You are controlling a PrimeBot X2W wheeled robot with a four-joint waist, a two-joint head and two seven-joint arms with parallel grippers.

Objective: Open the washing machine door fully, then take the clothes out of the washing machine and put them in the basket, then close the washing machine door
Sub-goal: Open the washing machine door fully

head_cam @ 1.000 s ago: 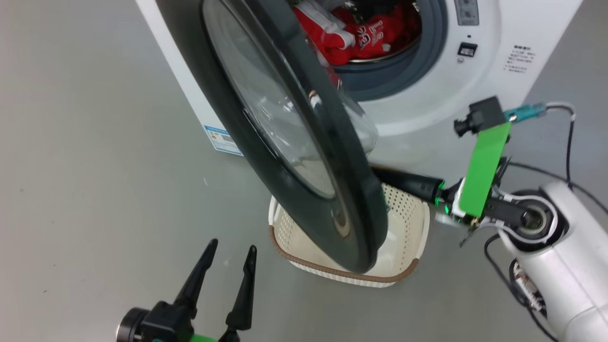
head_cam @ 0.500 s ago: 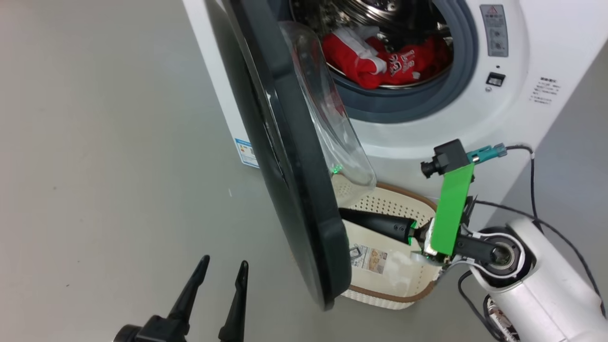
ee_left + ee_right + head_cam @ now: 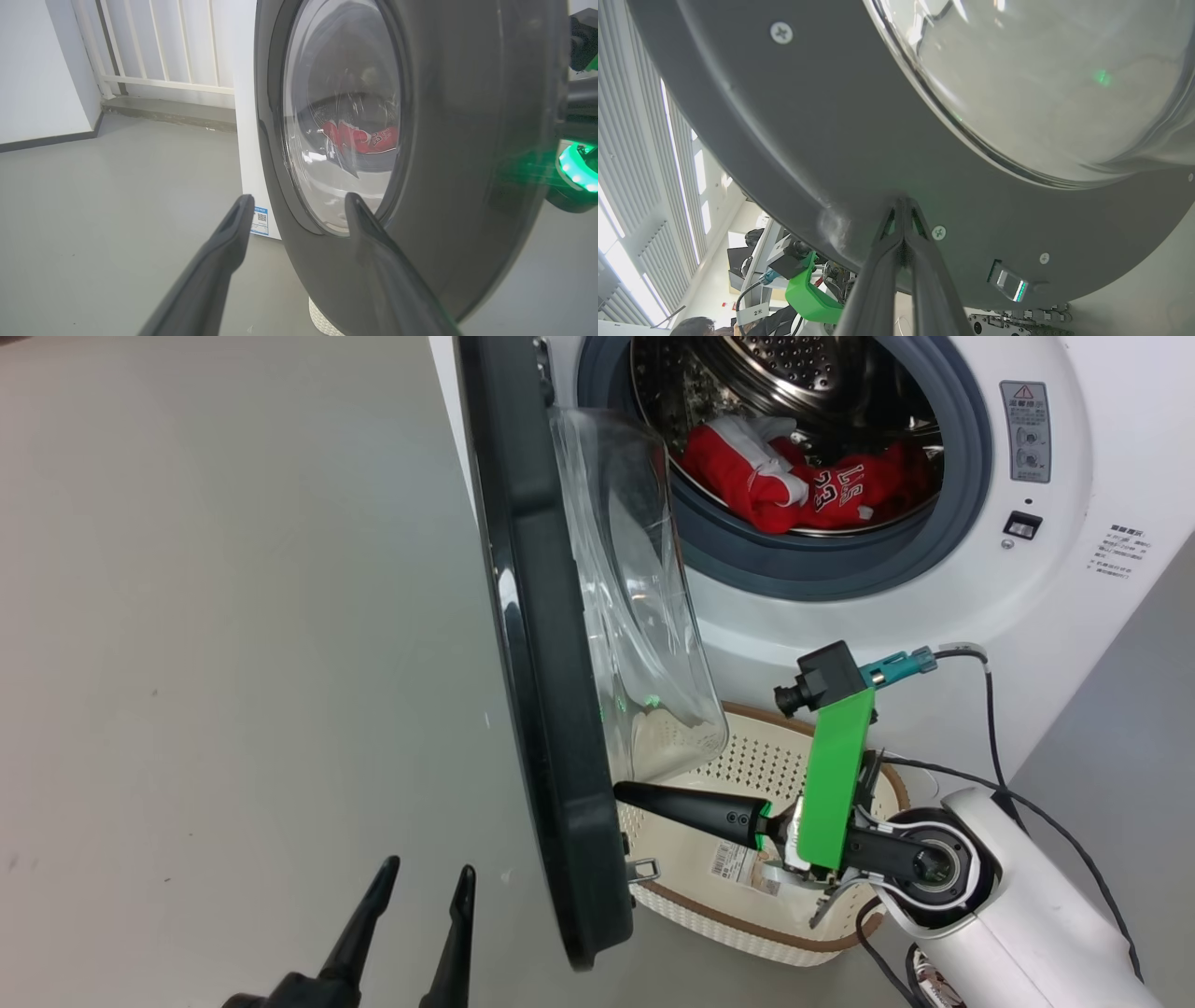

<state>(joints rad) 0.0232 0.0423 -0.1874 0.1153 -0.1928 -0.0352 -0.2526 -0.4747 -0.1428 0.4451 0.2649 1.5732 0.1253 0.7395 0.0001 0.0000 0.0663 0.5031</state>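
Grey floor (image 3: 233, 616) — right arm (image 3: 1018, 915) leftward, jaws together against washing machine door (image 3: 541, 709).

Glossy door (image 3: 541, 709); perforated basket (image 3: 747, 761) probably plastic.

White forearm (image 3: 1036, 933), green bracket (image 3: 834, 784), black cable (image 3: 989, 709)

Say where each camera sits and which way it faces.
Head: on the head, looking down at washer, edge-on door, basket; left pincer lower left, right pincer at the door.
Left wrist: along the open left pincer at the door's outer face.
Right wrist: along the shut right pincer, tips at the door's inner rim.
Shared: head and left wrist both show the clothes.
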